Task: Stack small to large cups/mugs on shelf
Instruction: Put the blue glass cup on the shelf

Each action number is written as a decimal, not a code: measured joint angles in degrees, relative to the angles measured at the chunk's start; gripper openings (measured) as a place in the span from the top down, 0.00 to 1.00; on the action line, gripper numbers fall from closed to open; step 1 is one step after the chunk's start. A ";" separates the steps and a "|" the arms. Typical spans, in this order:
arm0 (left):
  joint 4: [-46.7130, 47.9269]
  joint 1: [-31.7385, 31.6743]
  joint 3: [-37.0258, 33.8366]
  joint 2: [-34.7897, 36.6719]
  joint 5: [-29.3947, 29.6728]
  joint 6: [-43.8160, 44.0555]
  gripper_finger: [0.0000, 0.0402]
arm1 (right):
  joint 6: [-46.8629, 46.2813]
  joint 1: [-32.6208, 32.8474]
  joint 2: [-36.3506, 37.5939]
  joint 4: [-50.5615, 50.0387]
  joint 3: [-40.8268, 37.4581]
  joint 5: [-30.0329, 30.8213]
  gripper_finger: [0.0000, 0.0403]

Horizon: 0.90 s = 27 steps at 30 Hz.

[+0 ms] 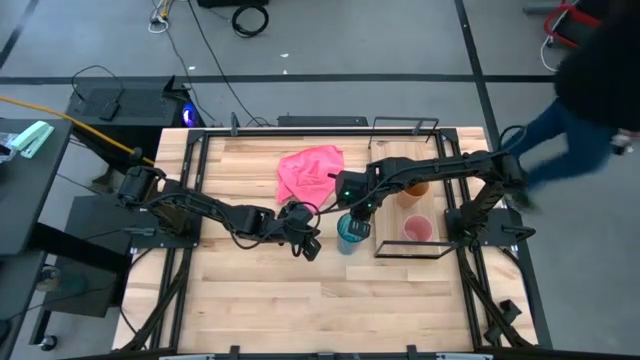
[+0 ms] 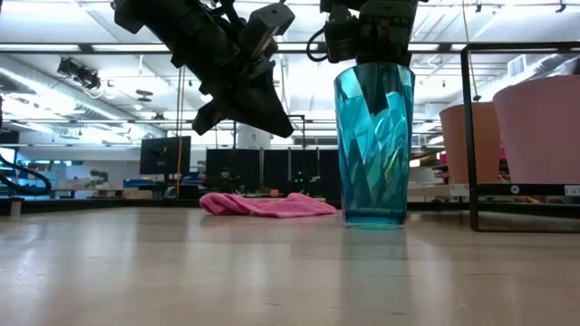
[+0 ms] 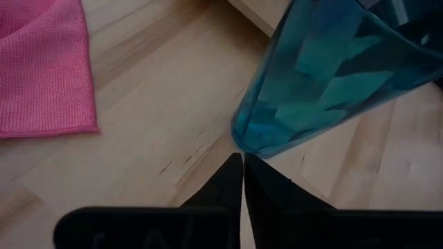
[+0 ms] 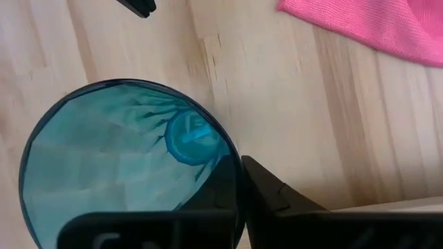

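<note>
Jaws of the right gripper pinch the rim of the tall teal-blue plastic cup, one finger inside and one outside. Jaws of the left gripper are pressed together and hold nothing; they wait in the air beside the upper half of the same cup, at about 9 o'clock from it in the high view.

That cup stands upright on the light wooden counter, not on the shelf. The long light-wood shelf board in its thin black wire frame sits right next to the cup, at 3 o'clock from it. On the board stands the small pink plastic cup, near the front end. The medium orange plastic cup stands farther back, at 12 o'clock from the pink one. A soft pink cloth lies on the counter at 11 o'clock from the teal cup.

So two cups look to be on the shelf, standing apart. No cup is inside another yet. I think the teal cup must go onto the shelf, and all the stacking is left to do.
</note>
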<state>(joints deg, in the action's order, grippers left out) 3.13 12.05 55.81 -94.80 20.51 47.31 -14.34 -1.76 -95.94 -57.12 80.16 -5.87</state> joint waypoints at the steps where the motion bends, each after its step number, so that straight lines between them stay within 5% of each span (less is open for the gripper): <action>1: 0.00 0.00 0.00 0.00 0.00 0.01 0.94 | 0.42 0.02 0.00 0.00 0.00 0.00 0.98; 14: -0.19 0.02 0.00 0.00 0.37 0.04 0.96 | 3.61 0.02 1.97 -5.64 4.21 2.24 0.98; 27: -0.28 0.02 0.00 0.00 0.87 0.04 0.96 | 5.92 -5.04 2.93 -20.41 22.92 9.07 0.98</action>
<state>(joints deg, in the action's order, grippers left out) 2.85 12.08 55.81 -94.80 21.39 47.35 -8.42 -6.80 -93.01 -77.53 103.08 3.20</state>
